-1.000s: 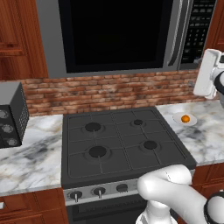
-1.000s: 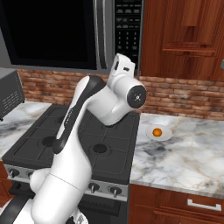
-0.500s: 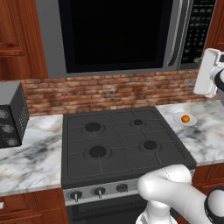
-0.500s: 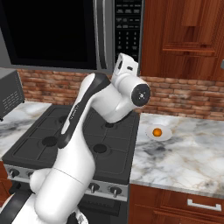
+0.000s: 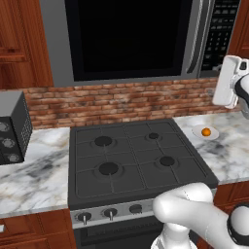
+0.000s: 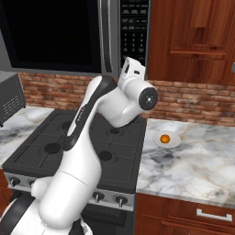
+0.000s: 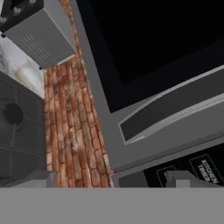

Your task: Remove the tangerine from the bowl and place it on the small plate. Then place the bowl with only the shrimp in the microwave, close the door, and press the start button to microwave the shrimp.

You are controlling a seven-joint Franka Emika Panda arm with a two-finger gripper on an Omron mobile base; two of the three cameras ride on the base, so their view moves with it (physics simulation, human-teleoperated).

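Change since the earlier frames is slight: we see the white arm's elbow sit a touch differently in the right base view, while the hand stays raised beside the microwave [image 5: 141, 41], near its keypad [image 6: 134, 32], and the stove, plate and fruit lie as they did.

We count one microwave, its one door [image 5: 129, 39] shut, with one vertical grey handle [image 5: 194, 41] at the door's right edge. One tangerine [image 5: 206, 132] rests on one small plate [image 5: 198, 130], which sits on the marble counter [image 6: 193, 160] just right of the stove [image 5: 131, 163]. We count four burners on that stove and three knobs along its front in the left base view. One grey toaster oven [image 5: 12, 126] stands on the counter at the left.

In the hand view, the gripper [image 7: 109, 181] looks across the door's lower corner, the handle and the keypad's edge. Its two fingertips [image 7: 39, 179] stand far apart at the bottom of that view with nothing between them, so we read the jaws as wide.
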